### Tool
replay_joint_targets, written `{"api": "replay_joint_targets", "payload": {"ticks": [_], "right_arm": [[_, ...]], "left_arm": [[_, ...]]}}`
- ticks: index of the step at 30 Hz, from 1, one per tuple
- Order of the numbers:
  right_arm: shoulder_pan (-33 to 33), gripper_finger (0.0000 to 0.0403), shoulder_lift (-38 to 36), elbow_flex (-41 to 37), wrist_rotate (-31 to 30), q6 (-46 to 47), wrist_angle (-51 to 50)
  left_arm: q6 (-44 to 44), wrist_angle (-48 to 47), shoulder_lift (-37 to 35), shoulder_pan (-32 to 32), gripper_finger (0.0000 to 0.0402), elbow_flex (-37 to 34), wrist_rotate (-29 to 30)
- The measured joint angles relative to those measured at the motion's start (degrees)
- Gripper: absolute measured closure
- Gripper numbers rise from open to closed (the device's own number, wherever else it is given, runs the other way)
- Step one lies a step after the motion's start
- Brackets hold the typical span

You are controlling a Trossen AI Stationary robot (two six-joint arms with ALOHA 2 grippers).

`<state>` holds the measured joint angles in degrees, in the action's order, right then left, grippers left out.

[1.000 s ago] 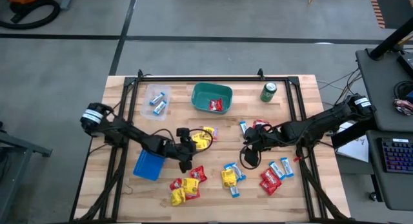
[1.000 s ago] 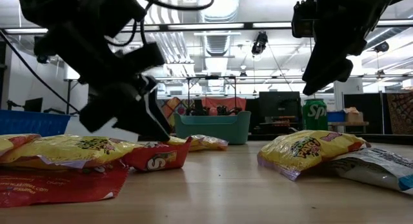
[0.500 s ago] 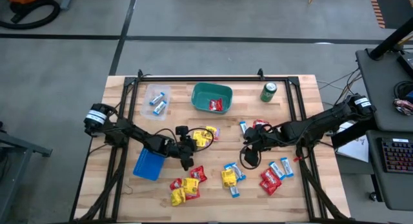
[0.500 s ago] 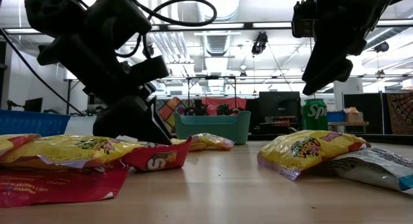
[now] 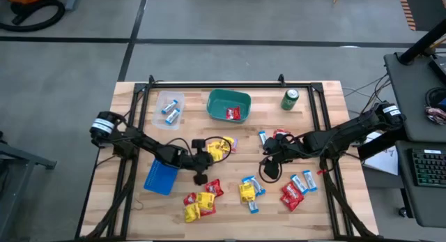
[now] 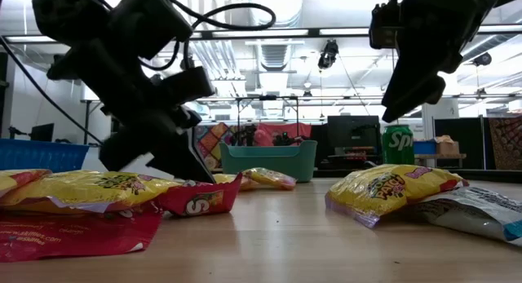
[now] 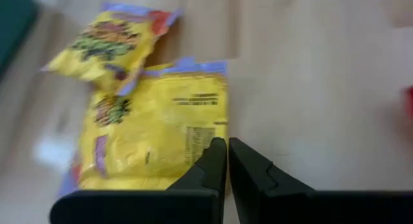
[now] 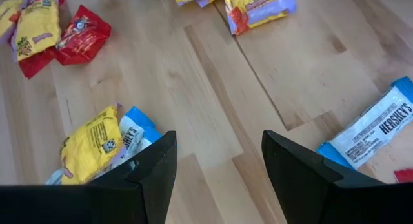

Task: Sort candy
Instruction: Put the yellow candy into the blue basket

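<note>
The left gripper (image 7: 226, 161) is pinching its dark fingers closed at a crinkly yellow packet (image 7: 158, 130) lying mid-table on pale wood, while the right gripper (image 8: 218, 166) is hanging half open above scattered wrappers.

A pale wooden table (image 5: 327, 207) with a black frame along its edges fills the middle of the high view. Toward the top edge sit a clear tray (image 5: 168, 107) with blue-and-white sweets, a green bin (image 5: 228, 104) with a red packet inside, and a green drink can (image 5: 290, 99). A blue bin (image 5: 161, 178) lies at lower left. Yellow packets (image 5: 219, 149) lie near the centre. Red, yellow and blue-and-white candy (image 5: 202, 201) is scattered along the lower half, more (image 5: 295, 188) at lower right.
</note>
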<state>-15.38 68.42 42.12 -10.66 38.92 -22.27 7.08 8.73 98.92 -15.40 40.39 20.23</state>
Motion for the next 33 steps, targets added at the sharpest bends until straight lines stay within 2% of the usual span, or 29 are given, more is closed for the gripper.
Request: {"api": "replay_joint_targets", "payload": {"ticks": [5,10,13,15,17,21,25,30,33], "right_arm": [[0.0,0.0186,0.0,-0.2,0.0,-0.5,0.2],[0.0,0.0186,0.0,-0.2,0.0,-1.3,0.3],[0.0,0.0186,0.0,-0.2,-0.1,-1.4,0.3],[0.0,0.0186,0.0,-0.2,-0.2,-1.4,0.3],[0.0,0.0186,0.0,-0.2,-0.9,-1.5,0.3],[0.0,0.0186,0.0,-0.2,-1.4,-1.4,0.3],[0.0,0.0186,0.0,-0.2,-1.4,-1.5,0.3],[0.0,0.0186,0.0,-0.3,-1.4,-1.5,0.3],[0.0,0.0186,0.0,-0.3,-1.5,-1.6,0.3]], "left_arm": [[-0.6,0.8,-1.1,0.0,0.0401,0.1,-6.2],[-1.0,1.1,-3.1,0.1,0.0401,0.1,-5.1],[0.4,1.2,-4.6,0.4,0.0401,0.1,-0.7],[5.6,0.5,-5.9,1.3,0.0401,0.1,4.6],[13.8,-1.5,-7.8,2.9,0.0402,0.1,6.5],[29.9,-6.5,-10.7,6.1,0.0399,0.1,1.8],[36.9,-6.7,-10.7,6.5,0.0377,0.1,-4.3],[44.7,-7.4,-9.7,6.5,0.0322,0.1,-7.2],[48.2,-9.4,-9.6,6.5,0.028,0.1,-7.0]]}}
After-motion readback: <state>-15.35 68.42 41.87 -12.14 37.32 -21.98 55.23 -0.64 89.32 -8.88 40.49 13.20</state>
